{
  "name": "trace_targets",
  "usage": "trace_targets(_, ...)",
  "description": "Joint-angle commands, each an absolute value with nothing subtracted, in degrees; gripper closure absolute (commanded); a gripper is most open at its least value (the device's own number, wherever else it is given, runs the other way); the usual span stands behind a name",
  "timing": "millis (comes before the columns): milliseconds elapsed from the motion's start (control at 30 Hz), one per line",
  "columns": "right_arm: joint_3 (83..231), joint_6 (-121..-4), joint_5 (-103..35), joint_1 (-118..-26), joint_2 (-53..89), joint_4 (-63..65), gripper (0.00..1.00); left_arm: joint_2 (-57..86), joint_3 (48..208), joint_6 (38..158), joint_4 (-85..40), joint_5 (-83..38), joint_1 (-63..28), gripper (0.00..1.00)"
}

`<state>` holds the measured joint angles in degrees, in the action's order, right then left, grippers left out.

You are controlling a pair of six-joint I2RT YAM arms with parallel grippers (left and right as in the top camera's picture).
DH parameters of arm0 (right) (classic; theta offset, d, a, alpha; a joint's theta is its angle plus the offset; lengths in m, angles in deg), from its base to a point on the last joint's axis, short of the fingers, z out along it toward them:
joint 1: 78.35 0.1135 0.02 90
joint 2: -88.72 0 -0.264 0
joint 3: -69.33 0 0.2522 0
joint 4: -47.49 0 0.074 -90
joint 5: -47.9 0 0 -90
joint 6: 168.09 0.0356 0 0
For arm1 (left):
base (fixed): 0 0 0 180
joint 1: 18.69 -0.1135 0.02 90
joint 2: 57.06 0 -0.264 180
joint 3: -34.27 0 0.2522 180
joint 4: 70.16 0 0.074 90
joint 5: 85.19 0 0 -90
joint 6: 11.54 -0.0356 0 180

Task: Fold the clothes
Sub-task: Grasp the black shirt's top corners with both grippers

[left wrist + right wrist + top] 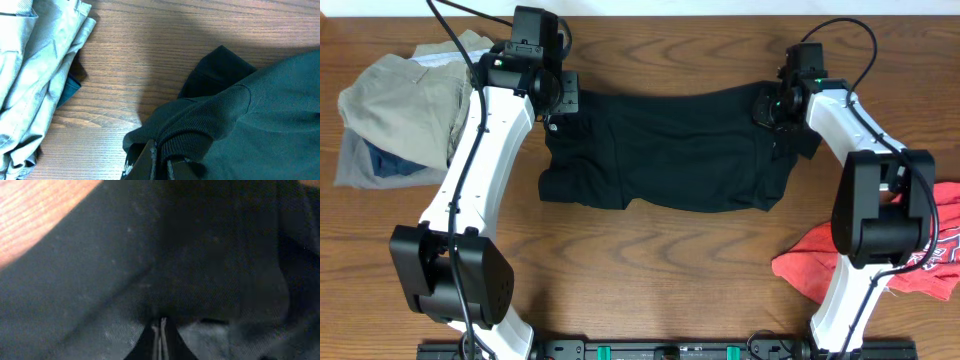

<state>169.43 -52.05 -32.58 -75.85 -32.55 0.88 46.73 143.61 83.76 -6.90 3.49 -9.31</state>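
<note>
Your left hand [160, 152] and right hand [160, 327] each pinch an upper corner of the black shirt [660, 150], spread mid-frame on the tabletop [670, 270]; it looks soft and limp, so grip ribbed edges.

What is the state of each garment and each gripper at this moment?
black shirt: spread wide, rumpled, not yet neatly folded.
khaki garment: crumpled in a heap.
blue garment: crumpled, mostly buried under the khaki garment.
red tee: crumpled in a heap.
left gripper: jaws shut on the black shirt's ribbed cuff.
right gripper: jaws shut, down on the black shirt; a pinch of cloth cannot be confirmed.
</note>
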Motion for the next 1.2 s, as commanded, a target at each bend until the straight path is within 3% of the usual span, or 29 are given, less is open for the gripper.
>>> trace_targets(0, 169.6, -49.8, -33.0, -75.3, -33.4, 2.5, 0.99, 46.8, 143.8, 83.2, -6.7, 3.9, -9.4, 0.94)
trace_targets(167, 173.2, -49.4, -32.7, -75.7, -33.4, 5.8, 0.99, 46.8, 143.8, 83.2, -6.8, 3.9, -9.4, 0.94)
trace_targets(333, 175.2, -49.3, -32.2, -75.7, -33.4, 18.1, 0.99, 46.8, 143.8, 83.2, -6.7, 3.9, -9.4, 0.94)
trace_targets(367, 175.2, -49.2, -31.1, -75.7, -33.4, 19.7, 0.94, 46.8, 143.8, 83.2, -6.7, 3.9, -9.4, 0.94)
trace_targets(400, 175.2, -49.2, -30.0, -75.7, -33.4, 20.1, 0.8, 46.8, 143.8, 83.2, -6.6, 3.9, -9.4, 0.94)
trace_targets(467, 175.2, -49.3, -28.3, -75.7, -33.4, 17.9, 0.42, 46.8, 143.8, 83.2, -6.6, 3.9, -9.4, 0.94)
trace_targets(533, 175.2, -50.0, -28.1, -75.6, -33.4, 13.1, 0.35, 46.8, 143.8, 83.2, -6.6, 3.9, -9.4, 0.94)
trace_targets(767, 174.3, -54.3, -35.0, -75.3, -33.4, -4.2, 0.55, 46.8, 143.8, 83.2, -6.6, 3.9, -9.4, 0.94)
trace_targets(1000, 169.9, -55.9, -35.6, -75.2, -33.4, -0.9, 0.66, 46.8, 143.8, 83.2, -6.6, 3.9, -9.4, 0.94)
trace_targets(1167, 167.1, -56.8, -35.0, -73.9, -33.4, 3.3, 0.65, 46.8, 143.8, 83.2, -6.6, 3.9, -9.4, 0.94)
